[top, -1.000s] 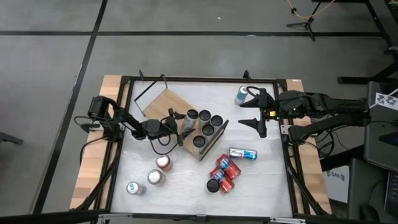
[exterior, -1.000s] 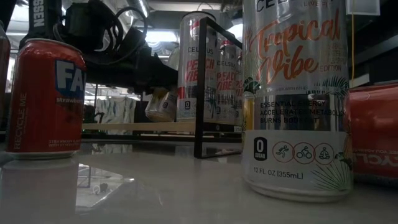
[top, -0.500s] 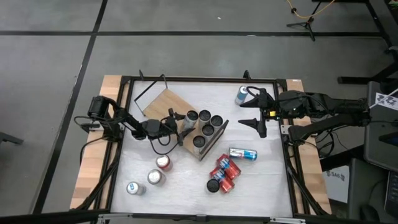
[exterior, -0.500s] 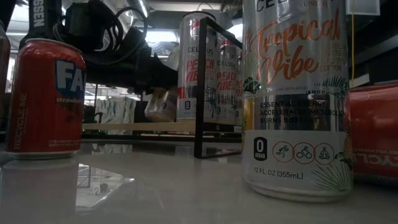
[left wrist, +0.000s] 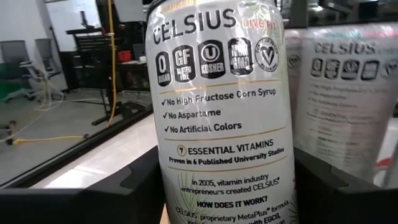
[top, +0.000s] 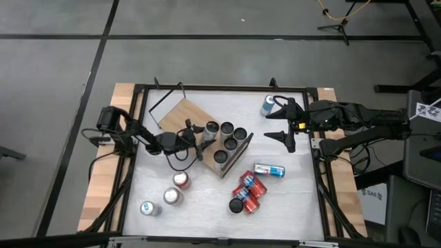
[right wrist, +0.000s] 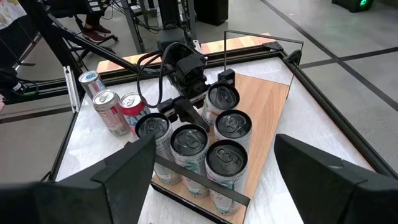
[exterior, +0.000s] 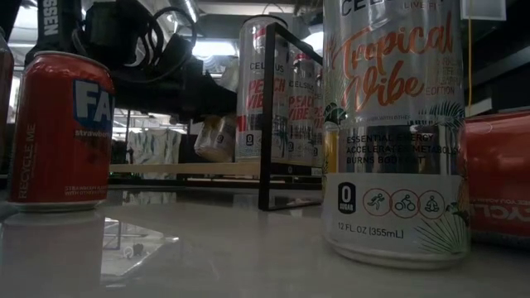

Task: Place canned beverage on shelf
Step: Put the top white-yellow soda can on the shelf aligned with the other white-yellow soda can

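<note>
In the low view, a tall can (exterior: 397, 132) fills the right side, right up close. A red can (exterior: 62, 128) stands at the left. Both stand on the white surface (exterior: 207, 248), and the room between them is open.

Behind them is the shelf (top: 180, 114), with a thin black wire edge. Four cans (top: 229, 144) crowd its lower right end in the high view. Its upper left end is bare wood.

The left tool (right wrist: 205, 93) is over the shelf, just beside those four. It is clenched on a fifth can (left wrist: 224, 124), with a dark finger (left wrist: 81, 199) pressed on each side. Only the low view shows this can tipped and lifted a little off the wood. From above it looks like the others. The left wrist view shows its small print, with a second can just beside it.

In the high view, three cans (top: 172, 196) stand at the lower left. A blue can (top: 269, 170) lies on its side near a pile of red ones (top: 247, 194) at the lower middle.

The right tool (top: 277, 120) waits at the upper right, spread wide and grasping nothing. One can (top: 267, 105) stands just beside it. White open room lies between this tool and the shelf.
</note>
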Controlling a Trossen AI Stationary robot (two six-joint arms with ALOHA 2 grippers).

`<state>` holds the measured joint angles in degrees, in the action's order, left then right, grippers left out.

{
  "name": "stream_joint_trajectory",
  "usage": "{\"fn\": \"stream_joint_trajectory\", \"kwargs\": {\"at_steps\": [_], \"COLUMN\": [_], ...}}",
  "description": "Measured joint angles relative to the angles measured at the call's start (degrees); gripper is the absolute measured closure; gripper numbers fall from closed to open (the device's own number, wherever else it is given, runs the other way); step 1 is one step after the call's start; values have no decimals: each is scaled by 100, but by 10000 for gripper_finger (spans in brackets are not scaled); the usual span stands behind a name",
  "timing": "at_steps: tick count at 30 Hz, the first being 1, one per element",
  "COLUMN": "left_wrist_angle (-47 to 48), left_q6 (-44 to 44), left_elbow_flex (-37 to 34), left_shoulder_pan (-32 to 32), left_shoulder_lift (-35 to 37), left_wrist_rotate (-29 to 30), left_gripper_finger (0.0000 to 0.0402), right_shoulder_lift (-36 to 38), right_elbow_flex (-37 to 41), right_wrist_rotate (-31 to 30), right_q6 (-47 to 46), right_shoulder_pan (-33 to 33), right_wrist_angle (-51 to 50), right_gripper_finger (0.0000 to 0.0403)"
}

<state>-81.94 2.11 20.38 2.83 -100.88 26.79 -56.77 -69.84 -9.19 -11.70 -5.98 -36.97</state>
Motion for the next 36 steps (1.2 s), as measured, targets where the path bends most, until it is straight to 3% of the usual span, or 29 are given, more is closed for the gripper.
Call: {"fn": "stream_joint_trajectory", "kwargs": {"at_steps": [5, 27, 36], "left_wrist_angle": [-175, -262, -392], "left_q6": [13, 268, 126], "left_elbow_flex": [-124, 59, 63], "left_shoulder_pan": [-4, -625, -724], "left_shoulder_lift": [102, 112, -353], "left_wrist_rotate": [293, 203, 262], "left_gripper_finger": [161, 160, 160], "right_shoulder_lift": [0, 0, 0], "right_elbow_flex": [0, 0, 0], "right_wrist_rotate": [0, -122, -118], "right_q6": [0, 22, 109], "right_shoulder_pan": [0, 0, 0], "right_wrist_angle": [-4, -2, 0], "right_gripper_finger": [79, 79, 79]}}
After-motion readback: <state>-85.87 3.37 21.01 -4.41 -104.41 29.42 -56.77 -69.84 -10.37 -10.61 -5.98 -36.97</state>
